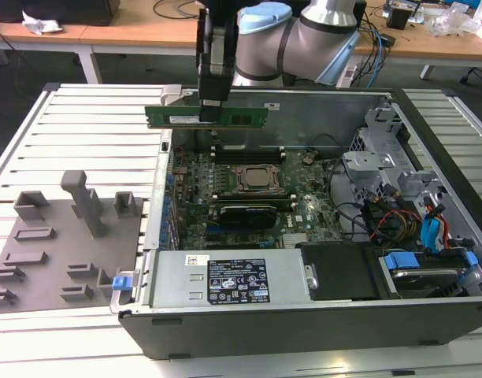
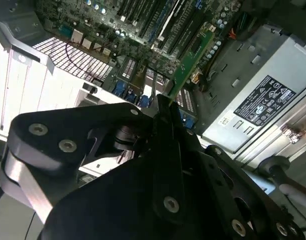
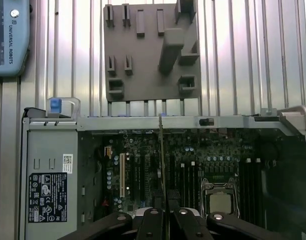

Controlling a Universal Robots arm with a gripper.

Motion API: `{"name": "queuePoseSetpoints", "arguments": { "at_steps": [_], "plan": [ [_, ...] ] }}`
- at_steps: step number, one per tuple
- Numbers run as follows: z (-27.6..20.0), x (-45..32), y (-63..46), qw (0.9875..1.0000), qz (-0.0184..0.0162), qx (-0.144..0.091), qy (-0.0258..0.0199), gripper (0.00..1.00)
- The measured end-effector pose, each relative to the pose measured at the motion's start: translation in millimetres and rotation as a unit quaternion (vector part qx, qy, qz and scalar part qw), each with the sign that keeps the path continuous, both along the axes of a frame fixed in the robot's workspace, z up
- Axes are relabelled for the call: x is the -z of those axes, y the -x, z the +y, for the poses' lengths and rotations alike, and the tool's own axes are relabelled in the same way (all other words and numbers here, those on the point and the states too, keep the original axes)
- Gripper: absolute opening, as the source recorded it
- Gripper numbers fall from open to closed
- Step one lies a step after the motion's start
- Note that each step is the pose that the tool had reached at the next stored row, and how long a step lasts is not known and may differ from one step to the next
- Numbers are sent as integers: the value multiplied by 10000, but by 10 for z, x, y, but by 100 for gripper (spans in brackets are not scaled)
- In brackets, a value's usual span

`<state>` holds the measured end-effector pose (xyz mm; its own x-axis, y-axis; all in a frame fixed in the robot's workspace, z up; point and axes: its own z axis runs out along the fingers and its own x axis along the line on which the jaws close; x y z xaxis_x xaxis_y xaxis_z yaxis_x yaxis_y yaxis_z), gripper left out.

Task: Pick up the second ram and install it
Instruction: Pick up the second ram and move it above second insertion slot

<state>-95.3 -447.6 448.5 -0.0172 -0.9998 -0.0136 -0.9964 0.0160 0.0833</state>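
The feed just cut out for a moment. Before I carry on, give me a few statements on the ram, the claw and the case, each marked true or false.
1. The claw is shut on the second ram. True.
2. The second ram is seated in a slot on the motherboard. False: in the exterior view it hangs in the air above the board, held lengthwise level.
3. The grey fixture tray lies outside the computer case, at the exterior view's left. True.
4. The computer case is closed by a side panel. False: it lies open, with the motherboard and the processor socket exposed.
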Motion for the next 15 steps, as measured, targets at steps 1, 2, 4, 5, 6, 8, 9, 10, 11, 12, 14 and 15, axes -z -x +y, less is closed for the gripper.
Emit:
{"name": "queuePoseSetpoints", "arguments": {
  "at_steps": [1, 2, 4, 5, 6, 8, 9, 10, 11, 12, 14, 15],
  "plan": [
    [0, 0, -59, 10000, 6, 1, 0, 14],
    [0, 0, -93, 10000, 9, 1, 0, 14],
    [0, 0, -148, 10000, 15, 0, 0, 14],
    [0, 0, -181, 10000, 18, 0, 0, 14],
    [0, 0, -203, 10000, 20, 1, 0, 14],
    [0, 0, -254, 10000, 25, 1, 0, 14],
    [0, 0, -294, 10000, 29, 0, 0, 14],
    [0, 0, -341, 10000, 34, 1, 0, 14],
    [0, 0, -371, 10000, 37, 1, 0, 14],
    [0, 0, -392, 10000, 39, 1, 0, 14],
    [0, 0, -489, 10000, 48, 1, 0, 14],
    [0, 0, -524, 10000, 51, 1, 0, 14]
  ]
}}
